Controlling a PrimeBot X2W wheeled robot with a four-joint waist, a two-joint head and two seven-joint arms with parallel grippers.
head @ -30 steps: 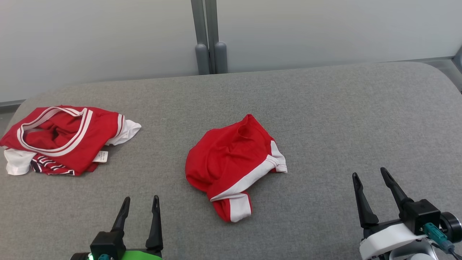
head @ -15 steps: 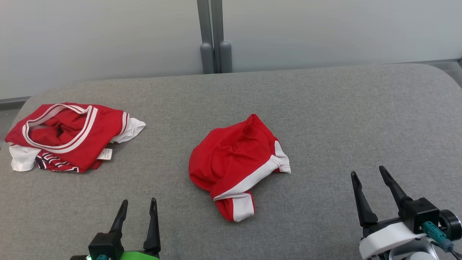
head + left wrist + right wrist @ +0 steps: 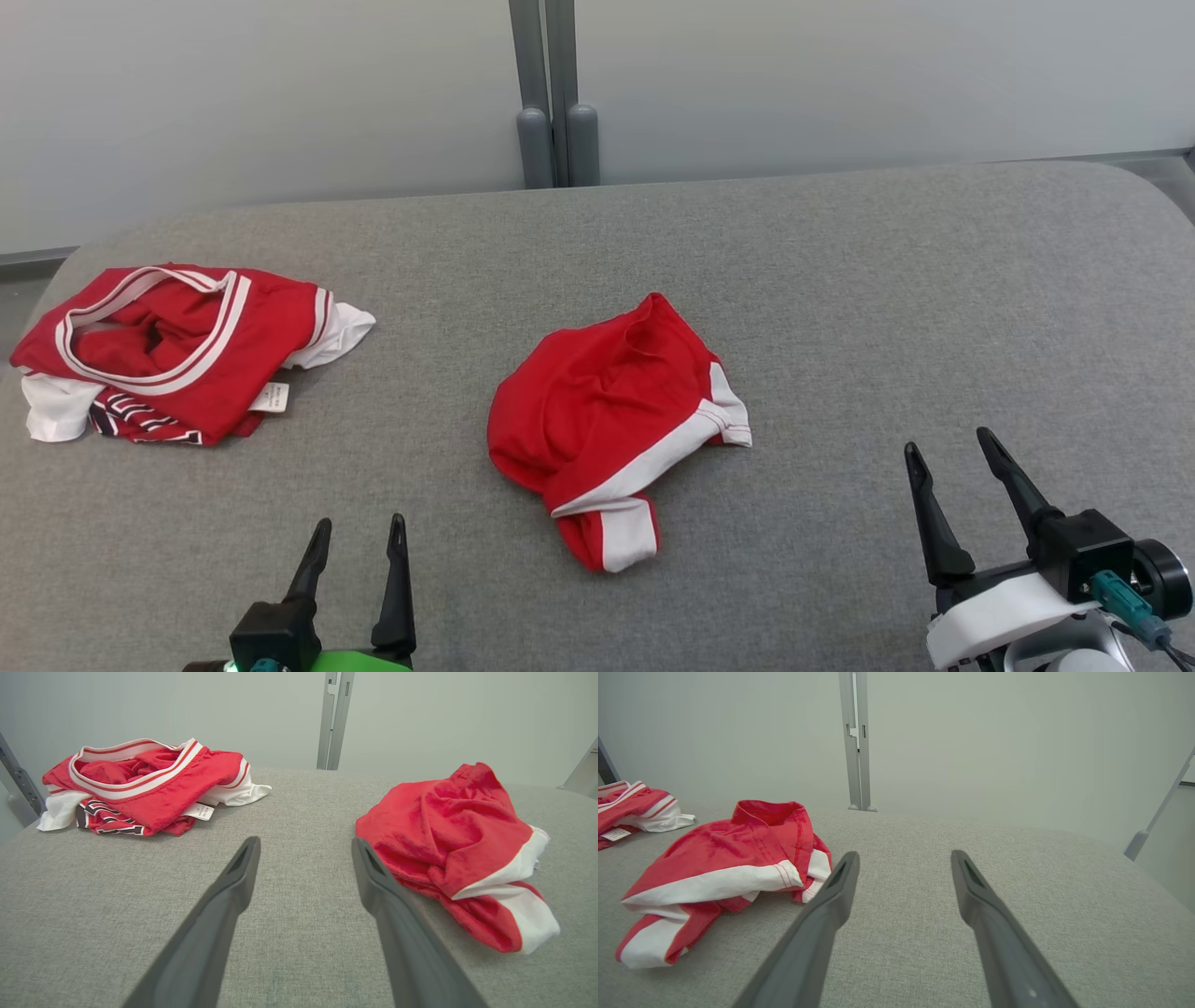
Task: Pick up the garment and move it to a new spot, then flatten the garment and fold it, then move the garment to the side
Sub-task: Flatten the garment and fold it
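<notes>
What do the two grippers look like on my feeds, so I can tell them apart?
Both have two long, dark, tapering fingers on a black block. The left gripper sits on a bright green housing. The right gripper sits on a white housing, with a teal connector trailing a thin cable and a black round cap at its side.

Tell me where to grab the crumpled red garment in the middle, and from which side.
Grip the red garment by the white-banded hem at its right edge, coming in from the right with the open right tool. That hem is a defined edge, lies nearest that tool, and probably lets the cloth unfurl when lifted.
</notes>
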